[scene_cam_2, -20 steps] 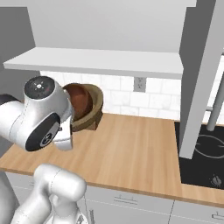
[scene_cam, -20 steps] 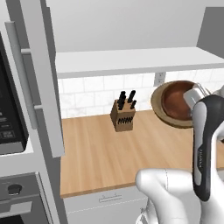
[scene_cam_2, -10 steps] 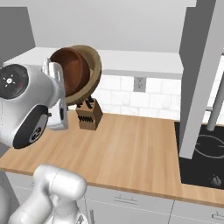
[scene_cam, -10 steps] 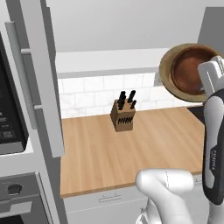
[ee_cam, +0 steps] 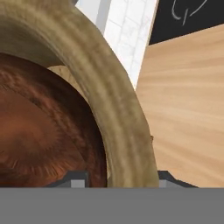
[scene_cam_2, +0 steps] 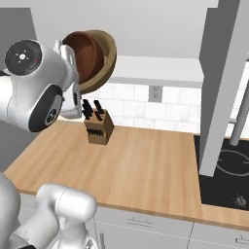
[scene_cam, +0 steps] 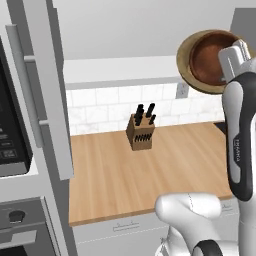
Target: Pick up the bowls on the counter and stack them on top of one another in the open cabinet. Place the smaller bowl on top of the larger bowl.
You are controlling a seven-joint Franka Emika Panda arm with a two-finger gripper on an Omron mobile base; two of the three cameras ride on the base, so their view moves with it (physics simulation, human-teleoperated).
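In the left base view, you are looking at the wide tan wooden bowl with the thick rim [scene_cam: 186, 64] being held high in the air, tipped on edge so its mouth faces the camera, with the small dark reddish-brown bowl [scene_cam: 212, 57] already nesting inside it. Both are hanging at the level of the white upper cabinet's flat shelf [scene_cam: 120, 70], in front of its right part, not yet resting on it. The light wood plank counter [scene_cam: 150, 172] below is carrying the wooden knife block with black handles [scene_cam: 140, 132], and no bowl is sitting on it. So the stacking looks done, and the placing in the cabinet is what is left. The small lettering on the arm and on the dark microwave panel [scene_cam: 11, 135] is too small for you to read.

In the right base view, the nested pair is showing beside the white wrist, above the knife block, in front of the shelf's left part.

In the hand view, the gripper [ee_cam: 118, 179] is straddling the tan bowl's rim, one tip inside and one outside, so it appears clamped on that rim. No brand or label is showing on either bowl.
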